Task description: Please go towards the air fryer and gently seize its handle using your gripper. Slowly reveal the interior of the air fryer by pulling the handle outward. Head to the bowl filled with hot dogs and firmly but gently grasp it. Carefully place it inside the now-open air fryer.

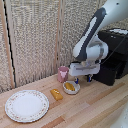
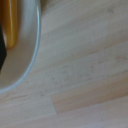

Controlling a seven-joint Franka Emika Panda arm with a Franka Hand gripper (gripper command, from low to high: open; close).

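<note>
The black air fryer [image 1: 114, 55] stands at the exterior view's right, partly behind my white arm. Its handle is hidden behind the arm. The small white bowl [image 1: 70, 88] with yellow-orange hot dogs [image 1: 70, 86] sits on the wooden table in front of the pink cup. My gripper [image 1: 83, 79] hangs just above the table beside the bowl, on its air fryer side, its two blue-tipped fingers [image 1: 76, 80] spread apart with nothing between them. In the wrist view, the bowl's white rim [image 2: 34, 50] and a hot dog [image 2: 10, 25] fill one side, very close; the rest is bare wood.
A pink cup [image 1: 62, 74] stands right behind the bowl. An orange-yellow block [image 1: 56, 94] lies next to the bowl, and a large patterned plate [image 1: 27, 105] sits at the exterior view's left. A woven panel wall closes off the back.
</note>
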